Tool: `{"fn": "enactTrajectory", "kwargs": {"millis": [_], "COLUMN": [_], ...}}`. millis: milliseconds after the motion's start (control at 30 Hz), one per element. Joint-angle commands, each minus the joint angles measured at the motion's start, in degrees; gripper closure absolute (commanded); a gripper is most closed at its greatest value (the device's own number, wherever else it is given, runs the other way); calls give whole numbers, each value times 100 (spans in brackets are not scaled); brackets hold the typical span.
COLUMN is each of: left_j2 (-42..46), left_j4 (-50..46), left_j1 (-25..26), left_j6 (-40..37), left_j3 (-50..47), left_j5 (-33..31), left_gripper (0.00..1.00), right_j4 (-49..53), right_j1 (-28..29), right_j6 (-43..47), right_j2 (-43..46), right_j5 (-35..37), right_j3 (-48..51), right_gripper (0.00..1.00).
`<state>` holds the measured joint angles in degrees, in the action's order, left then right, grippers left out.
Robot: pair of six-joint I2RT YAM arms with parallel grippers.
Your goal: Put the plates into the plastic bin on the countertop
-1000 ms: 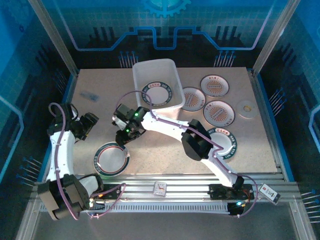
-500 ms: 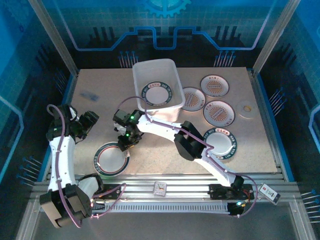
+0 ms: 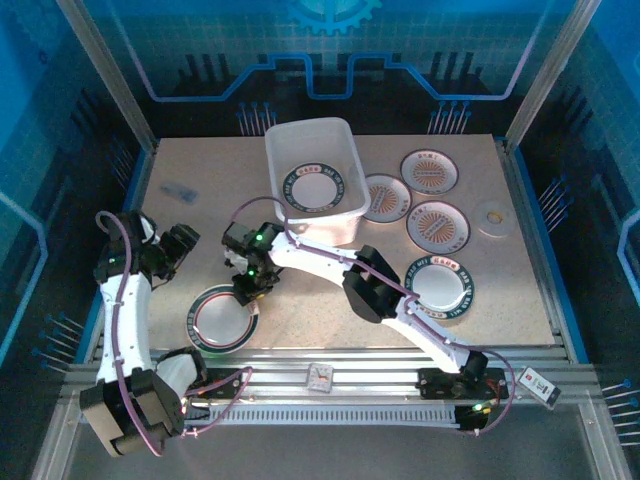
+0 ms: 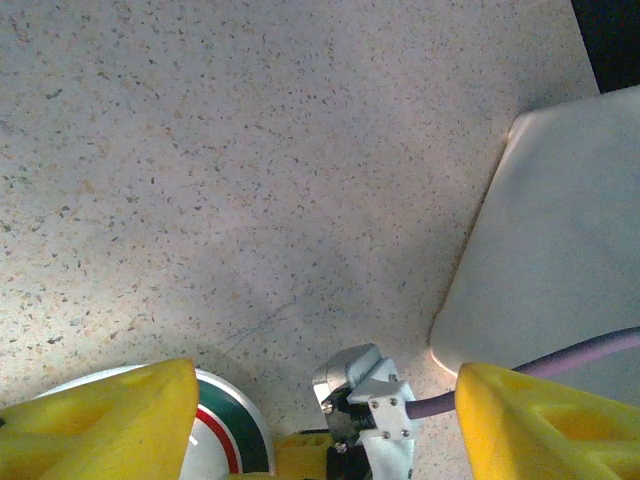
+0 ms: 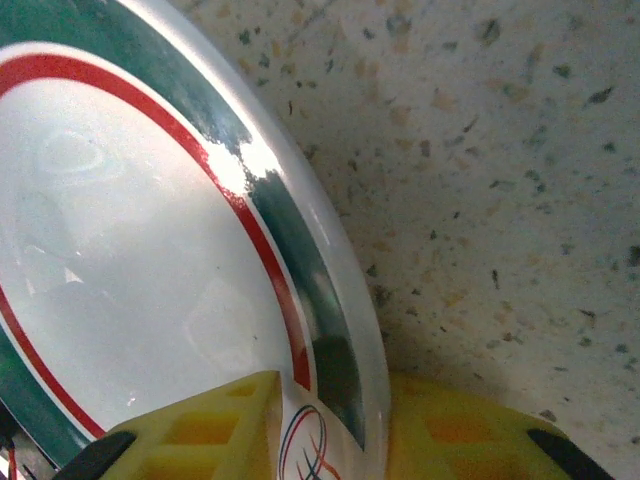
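A dark-green-rimmed plate (image 3: 224, 318) with a red ring lies flat on the countertop (image 3: 190, 215) at the near left. My right gripper (image 3: 246, 292) reaches across to its far-right rim. In the right wrist view that gripper (image 5: 340, 400) is closing on the plate (image 5: 130, 250), one yellow finger (image 5: 200, 430) on the face and the other (image 5: 450, 430) outside the rim. My left gripper (image 3: 184, 242) hovers open left of this, apart from the plate; its wide-spread gripper (image 4: 320, 430) frames the plate's edge (image 4: 238, 430). The plastic bin (image 3: 345, 150) stands at the back centre with one dark-rimmed plate (image 3: 312, 190) inside.
Two orange-centred plates (image 3: 385, 197) (image 3: 438, 226) and a third (image 3: 430, 170) lie right of the bin. Another dark-rimmed plate (image 3: 441, 290) sits under the right arm. A small pale disc (image 3: 493, 217) rests far right. The bin's wall (image 4: 560, 250) looms right in the left wrist view.
My right gripper moved down and a little toward the near edge onto the plate's rim and narrowed its jaws around it. The left arm shifted only slightly.
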<state>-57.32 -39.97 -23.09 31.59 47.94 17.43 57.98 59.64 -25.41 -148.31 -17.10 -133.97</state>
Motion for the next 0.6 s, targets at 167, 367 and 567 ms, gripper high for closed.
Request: {"fn": "enactTrajectory", "kwargs": {"millis": [167,367,567], "left_j2": [103,115,151], "left_j4": [38,33,49], "left_j1": [-46,-41,-38], "left_j6": [-3,24,117], "left_j3": [-81,-24,16], "left_j5": [111,155,324], "left_gripper": [30,30,30], "right_j4": [213,50,-877], "right_j1": [30,26,27], "right_j6": [0,15,-45], "right_j2": [-264,-25,1058], "right_j5": [-285,-171,220], "right_j3": [-121,154,1416], "right_gripper": [84,96,100]}}
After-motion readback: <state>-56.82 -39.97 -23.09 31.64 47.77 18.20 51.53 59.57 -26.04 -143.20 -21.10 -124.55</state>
